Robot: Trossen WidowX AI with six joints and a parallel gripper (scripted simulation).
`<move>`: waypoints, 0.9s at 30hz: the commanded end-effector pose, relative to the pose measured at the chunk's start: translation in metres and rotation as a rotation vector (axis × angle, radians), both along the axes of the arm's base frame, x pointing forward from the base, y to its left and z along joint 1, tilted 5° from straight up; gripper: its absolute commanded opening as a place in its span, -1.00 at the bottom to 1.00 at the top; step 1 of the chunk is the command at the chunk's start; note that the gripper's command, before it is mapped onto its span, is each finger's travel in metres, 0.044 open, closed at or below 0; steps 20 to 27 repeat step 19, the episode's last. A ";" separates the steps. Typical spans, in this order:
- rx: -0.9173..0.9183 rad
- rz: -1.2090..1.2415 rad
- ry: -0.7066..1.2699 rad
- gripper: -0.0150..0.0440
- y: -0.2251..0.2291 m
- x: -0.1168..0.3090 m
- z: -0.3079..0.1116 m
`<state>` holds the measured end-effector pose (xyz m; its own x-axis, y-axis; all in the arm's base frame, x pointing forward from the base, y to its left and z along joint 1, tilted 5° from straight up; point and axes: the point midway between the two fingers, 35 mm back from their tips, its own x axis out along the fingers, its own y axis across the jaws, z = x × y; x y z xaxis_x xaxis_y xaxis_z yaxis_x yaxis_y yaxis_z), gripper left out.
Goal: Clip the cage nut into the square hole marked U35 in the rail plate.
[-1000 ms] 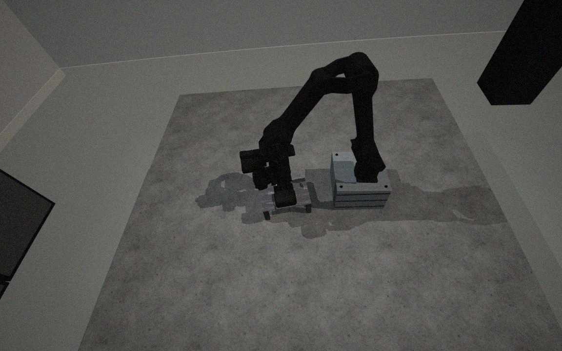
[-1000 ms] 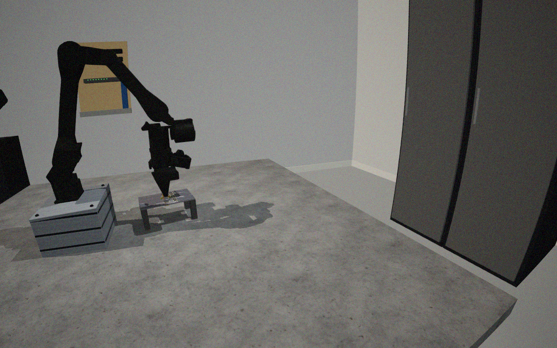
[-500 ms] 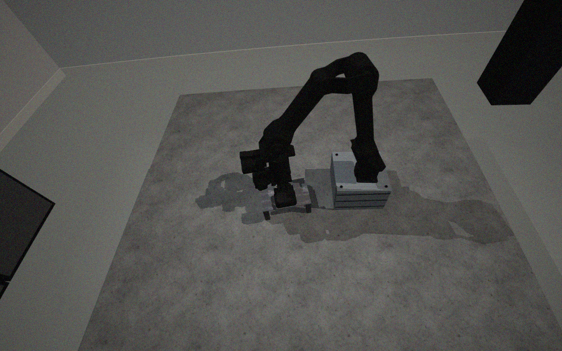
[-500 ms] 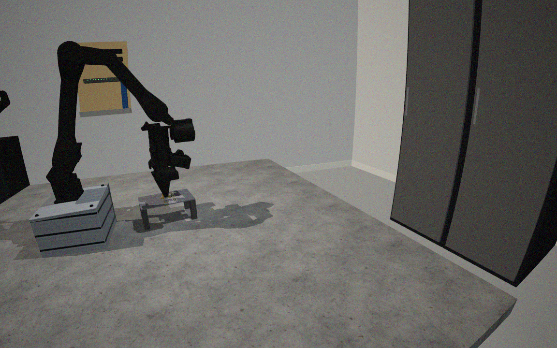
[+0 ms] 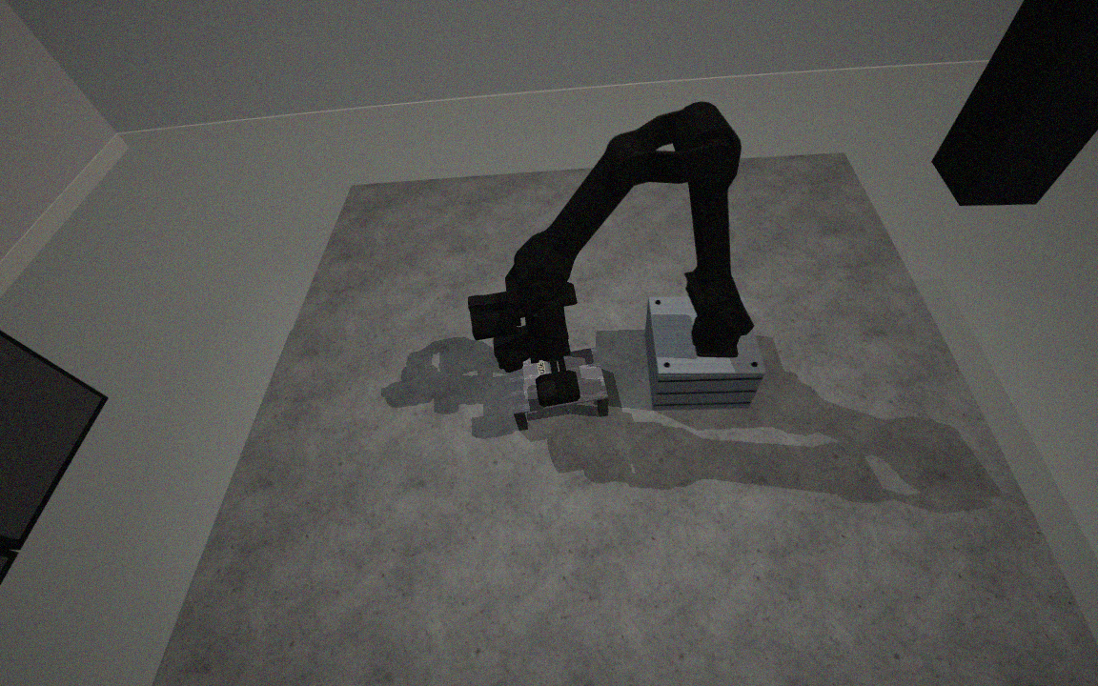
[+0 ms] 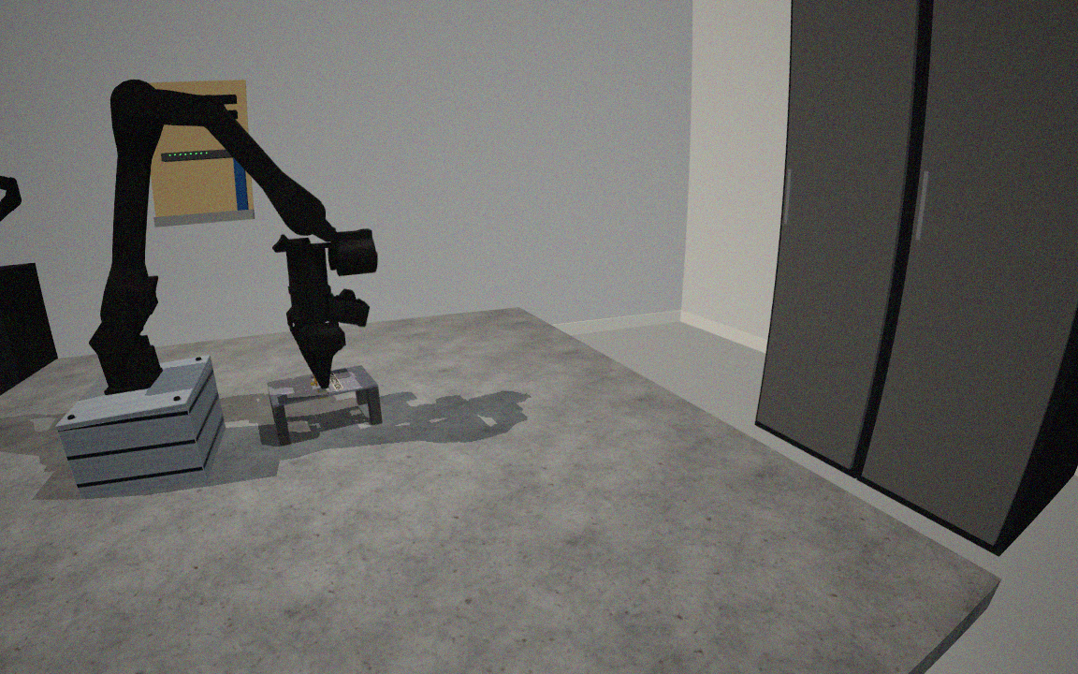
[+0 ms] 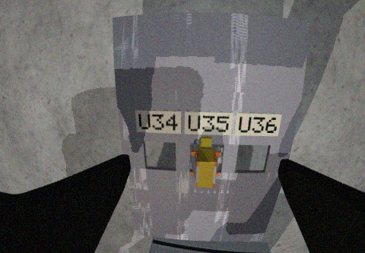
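The yellow and orange cage nut sits at the U35 hole, over its middle, with its near end reaching past the hole's lower edge in the wrist view. Whether its wings pass through the plate and its flanges lie flat cannot be told. The rail plate stands on legs; its U35 label lies just above the nut. My gripper is wide open, one finger on each side of the nut with a gap to both. In the top and exterior views the nut is mostly hidden by the fingers.
The empty U34 hole and U36 hole flank the nut. The arm's base stands on a grey slatted block beside the plate. A dark cabinet stands beyond the table.
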<state>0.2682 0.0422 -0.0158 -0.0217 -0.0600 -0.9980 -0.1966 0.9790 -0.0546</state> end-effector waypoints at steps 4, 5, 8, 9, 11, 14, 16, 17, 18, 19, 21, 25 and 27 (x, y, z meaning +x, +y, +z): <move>-0.003 -0.002 -0.005 1.00 0.003 0.002 0.047; -0.004 -0.002 -0.004 1.00 0.003 0.002 0.049; -0.004 -0.002 -0.004 1.00 0.004 0.002 0.049; -0.004 -0.002 -0.004 1.00 0.004 0.002 0.049; -0.004 -0.002 -0.004 1.00 0.004 0.002 0.049; -0.004 -0.002 -0.004 1.00 0.004 0.002 0.049; -0.004 -0.002 -0.004 1.00 0.004 0.002 0.049; -0.004 -0.002 -0.004 1.00 0.004 0.002 0.049; -0.004 -0.002 -0.004 1.00 0.004 0.002 0.049; -0.004 -0.002 -0.004 1.00 0.004 0.002 0.049; -0.004 -0.002 -0.004 1.00 0.004 0.002 0.049; -0.004 -0.002 -0.004 1.00 0.004 0.002 0.049; -0.004 -0.002 -0.004 1.00 0.004 0.002 0.049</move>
